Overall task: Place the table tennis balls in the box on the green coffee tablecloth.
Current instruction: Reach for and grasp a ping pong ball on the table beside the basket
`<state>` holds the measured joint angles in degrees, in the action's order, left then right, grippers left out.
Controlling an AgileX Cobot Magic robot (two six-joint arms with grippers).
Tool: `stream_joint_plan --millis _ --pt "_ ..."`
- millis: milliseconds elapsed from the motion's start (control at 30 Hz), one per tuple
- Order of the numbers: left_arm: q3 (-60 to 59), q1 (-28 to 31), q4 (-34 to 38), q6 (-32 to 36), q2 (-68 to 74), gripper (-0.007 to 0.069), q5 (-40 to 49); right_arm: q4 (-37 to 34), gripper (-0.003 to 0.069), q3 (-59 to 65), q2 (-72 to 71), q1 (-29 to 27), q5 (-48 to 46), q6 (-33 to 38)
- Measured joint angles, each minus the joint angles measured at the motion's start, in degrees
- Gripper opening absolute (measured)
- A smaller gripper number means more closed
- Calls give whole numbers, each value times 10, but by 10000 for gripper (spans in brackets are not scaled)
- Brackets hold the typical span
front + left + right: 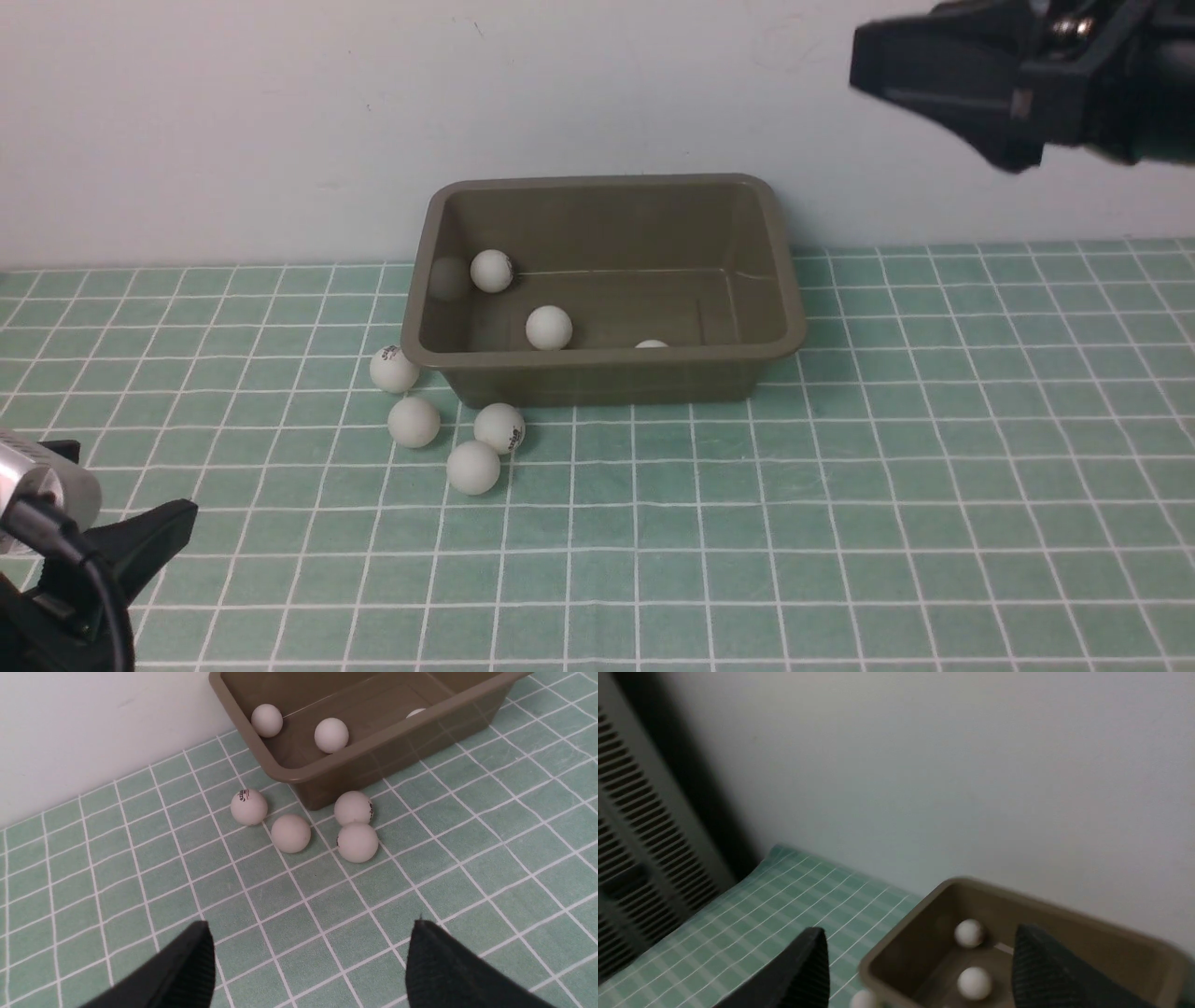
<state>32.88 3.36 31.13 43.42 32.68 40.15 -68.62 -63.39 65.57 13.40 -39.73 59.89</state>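
Front view: the box (607, 378) stands on the green coffee tablecloth (887, 467), close to the wall (280, 112). 3 table tennis balls (548, 328) lie inside it, and 4 more rest on the cloth at its front-left corner. The left gripper (140, 546) sits low at near left, the right gripper (934, 103) high at far right.

Left wrist view: its fingers (187, 970) are spread wide and empty.

Right wrist view: its fingers (803, 970) stand apart, holding nothing.
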Motion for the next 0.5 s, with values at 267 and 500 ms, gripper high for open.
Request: stream_joint_plan --millis 267,500 --pt "0 0 0 0 0 492 0 198 461 17 0 0 -111 -188" --pt "0 0 1 0 0 492 0 619 461 22 -5 -28 -98 -414"
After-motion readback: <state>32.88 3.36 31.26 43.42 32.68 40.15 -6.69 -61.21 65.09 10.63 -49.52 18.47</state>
